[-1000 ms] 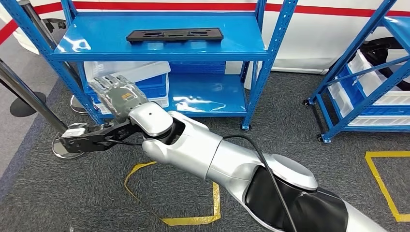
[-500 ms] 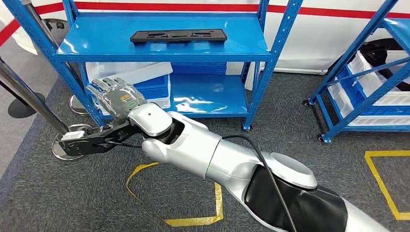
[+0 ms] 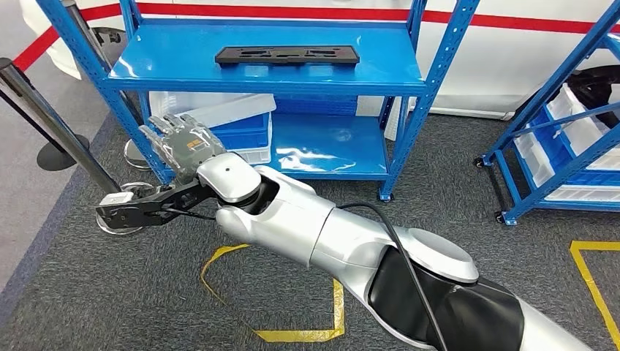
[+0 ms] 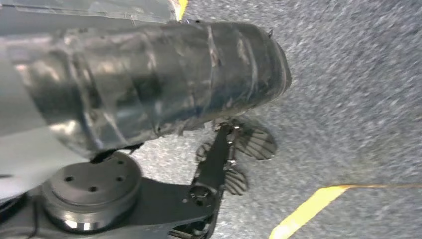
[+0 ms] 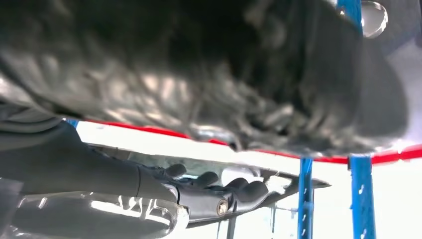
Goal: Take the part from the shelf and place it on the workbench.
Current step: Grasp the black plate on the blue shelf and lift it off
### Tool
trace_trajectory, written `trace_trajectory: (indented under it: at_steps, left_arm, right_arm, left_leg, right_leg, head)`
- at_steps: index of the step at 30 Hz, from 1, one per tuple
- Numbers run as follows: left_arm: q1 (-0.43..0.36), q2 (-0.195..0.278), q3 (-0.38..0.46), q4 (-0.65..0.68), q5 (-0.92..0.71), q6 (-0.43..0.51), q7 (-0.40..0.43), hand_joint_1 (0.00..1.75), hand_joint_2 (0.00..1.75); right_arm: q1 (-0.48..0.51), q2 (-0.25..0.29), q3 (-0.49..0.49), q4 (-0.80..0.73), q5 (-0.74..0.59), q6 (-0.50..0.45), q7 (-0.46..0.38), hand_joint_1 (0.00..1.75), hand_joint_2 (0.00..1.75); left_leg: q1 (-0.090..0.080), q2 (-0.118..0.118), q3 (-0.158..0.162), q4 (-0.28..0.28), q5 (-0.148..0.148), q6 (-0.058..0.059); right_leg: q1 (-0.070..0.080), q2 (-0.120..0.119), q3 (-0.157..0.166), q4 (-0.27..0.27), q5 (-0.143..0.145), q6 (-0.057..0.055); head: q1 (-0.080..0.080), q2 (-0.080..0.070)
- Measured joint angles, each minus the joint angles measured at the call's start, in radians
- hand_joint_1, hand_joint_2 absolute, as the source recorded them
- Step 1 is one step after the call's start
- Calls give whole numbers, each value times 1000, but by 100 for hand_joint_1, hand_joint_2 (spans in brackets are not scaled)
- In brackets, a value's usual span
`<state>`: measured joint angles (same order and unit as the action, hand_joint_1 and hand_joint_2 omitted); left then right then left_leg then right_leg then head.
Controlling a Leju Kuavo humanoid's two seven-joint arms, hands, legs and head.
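Observation:
The part point(image 3: 286, 55), a flat black elongated plate with cut-outs, lies on the top level of the blue shelf point(image 3: 183, 69). My right arm reaches in from the lower right across the picture. My right hand point(image 3: 179, 142) is held up in front of the shelf's left post, below and left of the part, with fingers spread and nothing in it. In the right wrist view the right hand point(image 5: 214, 74) shows below a dark blur close to the lens. The left wrist view shows the left hand's grey cover point(image 4: 149, 84) above the carpet; its fingers show below the cover.
White and blue bins point(image 3: 227, 124) sit on the lower shelf level. A barrier post point(image 3: 51, 121) with a round metal base point(image 3: 121, 219) stands left of the shelf. A second blue rack point(image 3: 556, 131) with white bins is at the right. Yellow tape point(image 3: 292, 335) marks the carpet.
The whole picture has shifted: the shelf and the part now sit further right, so the camera moved. My right hand stays raised and empty in much the same spot in the picture.

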<state>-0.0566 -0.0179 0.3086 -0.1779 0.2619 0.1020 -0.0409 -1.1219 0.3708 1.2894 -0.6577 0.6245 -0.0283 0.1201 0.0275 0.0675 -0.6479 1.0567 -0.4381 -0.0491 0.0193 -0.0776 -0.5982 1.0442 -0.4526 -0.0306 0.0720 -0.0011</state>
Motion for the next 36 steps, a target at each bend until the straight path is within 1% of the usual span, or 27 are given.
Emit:
trace_trajectory:
  at_steps: [2, 3, 4, 5, 7, 8, 9, 10, 11, 12, 14, 15, 16, 17, 19, 20, 21, 23, 24, 25, 26, 28, 29, 30, 32, 33, 36]
  left_arm:
    - [-1, 2, -1, 0, -2, 0, -3, 0, 0]
    - [-1, 2, -2, 0, -3, 0, -4, 0, 0]
    - [0, 1, -3, 0, -6, 2, -5, 0, 0]
    - [-1, 1, -4, 0, -8, 4, -6, 0, 0]
    - [-1, 2, -6, 0, -11, 10, -4, 0, 0]
    - [-1, 2, -7, 0, -12, 13, -2, 0, 0]
    - [-1, 2, -8, 0, -12, 16, 1, 0, 0]
    - [-1, 3, -10, 0, -12, 20, 4, 0, 0]
    - [-1, 3, -12, 0, -12, 23, 7, 0, 0]
    - [-1, 3, -13, 0, -12, 26, 8, 0, 0]
    - [-1, 1, -16, 0, -10, 32, 7, 0, 0]
    - [-1, 0, -16, 0, -10, 38, 5, 0, 0]
    - [-1, 0, -16, 0, -9, 47, 1, 0, 0]
    - [-1, 0, -16, 0, -9, 60, -2, 0, 0]
    - [0, 1, -17, 0, -10, 86, -5, 0, 0]
    - [0, 2, -17, 0, -11, 96, -5, 0, 0]
    - [0, 4, -17, 0, -12, 104, -6, 0, 0]
    - [-2, 9, -18, 0, -13, 113, -6, 0, 0]
    - [-1, 12, -18, 0, -14, 116, -6, 0, 0]
    - [-1, 14, -18, 0, -14, 118, -7, 0, 0]
    - [0, 16, -18, 0, -15, 119, -7, 0, 0]
    - [0, 19, -18, 0, -16, 119, -12, 0, 0]
    - [-1, 20, -18, 0, -16, 118, -14, 0, 0]
    - [-2, 21, -19, 0, -17, 118, -17, 0, 0]
    - [-3, 22, -19, 0, -17, 117, -21, 0, 0]
    - [-3, 22, -20, 0, -17, 116, -23, 0, 0]
    - [-2, 21, -20, 0, -17, 115, -24, 0, 0]
  right_arm:
    - [-1, 0, 0, 2, 2, 0, 0, 0, 0]
    - [-2, 0, 0, 4, 3, 0, 0, 0, 0]
    - [-2, 0, 0, 5, 5, 0, 0, 0, 0]
    - [-2, 0, 0, 6, 6, 0, 0, 0, 0]
    - [-1, 0, 0, 9, 8, -1, 0, 0, 0]
    - [0, -1, 0, 11, 8, -1, 0, 0, 0]
    - [2, -2, 0, 13, 8, -1, 0, 0, 0]
    - [3, -2, 0, 16, 9, -1, -1, 0, 0]
    - [4, -3, 0, 18, 11, -1, -2, 0, 0]
    - [4, -3, 0, 20, 14, 0, -3, 0, 0]
    - [4, -3, 0, 23, 25, 0, -4, 0, 0]
    - [3, -3, 0, 25, 32, 1, -4, 0, 0]
    - [3, -3, 0, 28, 38, 1, -3, 0, 0]
    - [2, -3, 0, 32, 44, 1, -1, 0, 0]
    - [1, -4, 0, 42, 57, 2, 3, 0, 0]
    - [0, -4, 0, 46, 65, 2, 5, 0, 0]
    - [-2, -4, 0, 50, 72, 2, 5, 0, 0]
    - [-3, -4, 0, 59, 81, 2, 5, 0, 0]
    - [-1, -4, 0, 63, 85, 2, 5, 0, 0]
    - [2, -4, 0, 67, 88, 2, 6, 0, 0]
    - [3, -4, 0, 71, 91, 3, 6, 0, 0]
    - [3, -4, 0, 77, 97, 3, 7, 0, 0]
    - [1, -4, 0, 80, 100, 3, 8, 0, 0]
    - [0, -5, 0, 84, 102, 4, 10, 0, 0]
    - [-3, -5, 0, 92, 107, 6, 13, 0, 0]
    - [-3, -5, 0, 96, 109, 8, 14, 0, 0]
    - [-5, -6, 0, 101, 113, 11, 15, 0, 0]
  left_leg:
    - [0, -19, -7, 4, 0, 30]
    - [0, -28, -8, 4, 1, 38]
    - [0, -37, -9, 4, 3, 44]
    - [1, -45, -9, 3, 5, 49]
    - [0, -60, -10, 2, 7, 55]
    - [-1, -68, -11, 1, 7, 56]
    - [-3, -75, -11, 1, 8, 56]
    - [-6, -82, -11, 1, 8, 57]
    - [-9, -88, -10, 1, 8, 57]
    - [-12, -93, -10, 1, 8, 57]
    - [-14, -99, -9, -3, 11, 56]
    - [-12, -100, -9, -7, 13, 53]
    - [-9, -100, -9, -11, 17, 49]
    - [-8, -101, -8, -16, 21, 44]
    - [-8, -94, -9, -18, 18, 35]
    - [-9, -89, -17, 0, 2, 30]
    - [-8, -83, -33, 36, -22, 26]
    - [-6, -79, -81, 150, -81, 16]
    - [-5, -77, -98, 193, -95, 11]
    - [-3, -76, -102, 208, -92, 6]
    - [-1, -73, -87, 185, -73, 1]
    - [2, -67, -26, 77, -25, -5]
    - [1, -66, 1, 27, -12, -2]
    - [-1, -66, 17, -2, -9, 6]
    - [-5, -70, 22, -16, -9, 25]
    - [-5, -71, 21, -16, -8, 31]
    - [-3, -72, 21, -18, -5, 38]
  right_leg:
    - [5, -14, -3, 9, -7, 5]
    - [3, -14, -3, 14, -13, 9]
    - [0, 0, -8, 31, -27, 13]
    - [-4, 21, -22, 67, -52, 18]
    - [-10, 64, -75, 185, -115, 26]
    - [-11, 71, -104, 243, -137, 26]
    - [-11, 73, -123, 277, -142, 24]
    - [-10, 74, -125, 277, -129, 19]
    - [-8, 76, -110, 239, -99, 11]
    - [-4, 79, -82, 175, -60, -1]
    - [4, 85, -29, 55, -10, -29]
    - [9, 88, -15, 22, 0, -39]
    - [13, 88, -12, 9, 2, -44]
    - [16, 87, -10, 0, 8, -45]
    - [9, 82, 1, -27, 22, -40]
    - [4, 79, 8, -41, 30, -38]
    - [0, 76, 12, -52, 36, -35]
    - [0, 73, 12, -55, 39, -36]
    - [0, 72, 10, -54, 39, -35]
    - [-1, 71, 8, -50, 38, -34]
    - [-2, 71, 6, -45, 36, -32]
    - [-5, 71, -1, -28, 27, -22]
    - [-5, 71, -6, -17, 22, -16]
    - [-4, 70, -11, -8, 18, -11]
    - [-2, 70, -18, 1, 15, -3]
    - [-2, 69, -18, 0, 16, 0]
    - [-2, 69, -18, 0, 16, 3]
  head:
    - [2, 0]
    - [5, 0]
    - [5, 0]
    - [6, 0]
    - [7, 0]
    - [7, 0]
    - [7, 0]
    - [7, 0]
    - [7, 0]
    - [7, 0]
    - [5, 0]
    - [5, 0]
    - [6, 0]
    - [8, 0]
    - [9, 0]
    - [7, 0]
    - [6, 0]
    - [4, 0]
    - [4, 0]
    - [4, 0]
    - [4, 0]
    - [4, 0]
    - [3, 0]
    - [2, 0]
    - [1, 0]
    - [1, 0]
    - [1, 0]
